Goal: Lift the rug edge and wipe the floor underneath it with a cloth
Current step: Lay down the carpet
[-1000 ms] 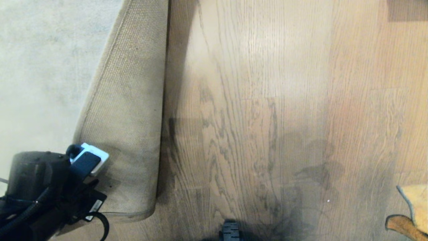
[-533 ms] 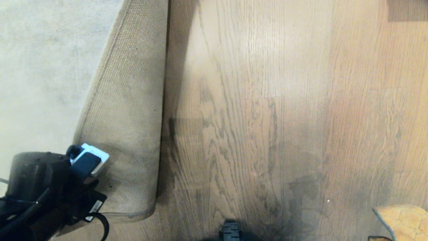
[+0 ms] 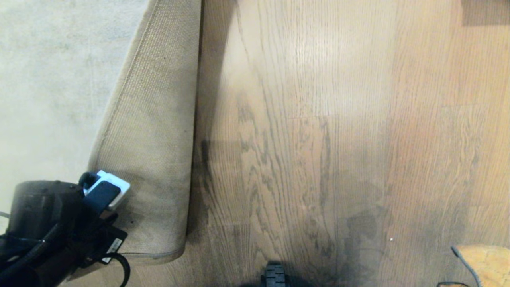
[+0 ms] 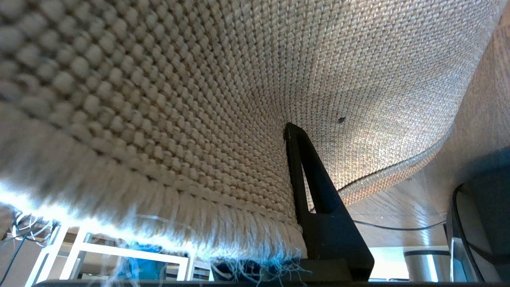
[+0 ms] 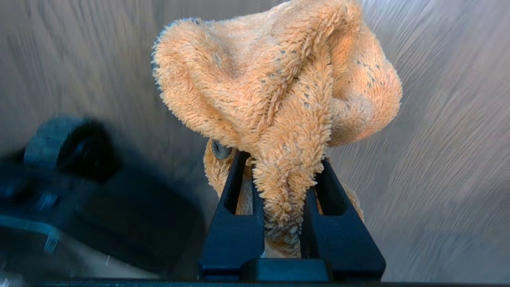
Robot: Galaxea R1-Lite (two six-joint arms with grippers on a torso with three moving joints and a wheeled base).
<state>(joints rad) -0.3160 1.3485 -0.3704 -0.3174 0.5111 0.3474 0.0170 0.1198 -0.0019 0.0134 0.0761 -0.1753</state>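
Down at the lower left of the head view, the left gripper (image 3: 104,194) is clamped on the rug edge (image 3: 157,131) and has it folded back over the rug (image 3: 51,79), so the tan woven backing faces up. That flipped strip runs from the top of the view down to a rounded corner near the bottom, and it throws a dark shadow onto the floor (image 3: 318,119) right beside it. From the left wrist view you mostly get a faceful of coarse weave (image 4: 199,79), with one black finger (image 4: 318,199) pressed against it and frayed white fringe hanging along the cut side. The other finger is hidden behind the rug, but the jaws are pinched together on it.

Over on the right, the cloth (image 3: 484,265) only peeks into the head view at the bottom right corner, well apart from the rug. The right wrist view tells more: the right gripper (image 5: 285,175) has its two black fingers squeezed on a bunched fold of the fuzzy orange cloth (image 5: 279,87), with the rest ballooning out past the tips. Wood planks (image 5: 438,159) sit behind it, blurry, and I can't tell if the cloth touches them. A dark wheeled part of the base (image 5: 71,147) shows beside it.
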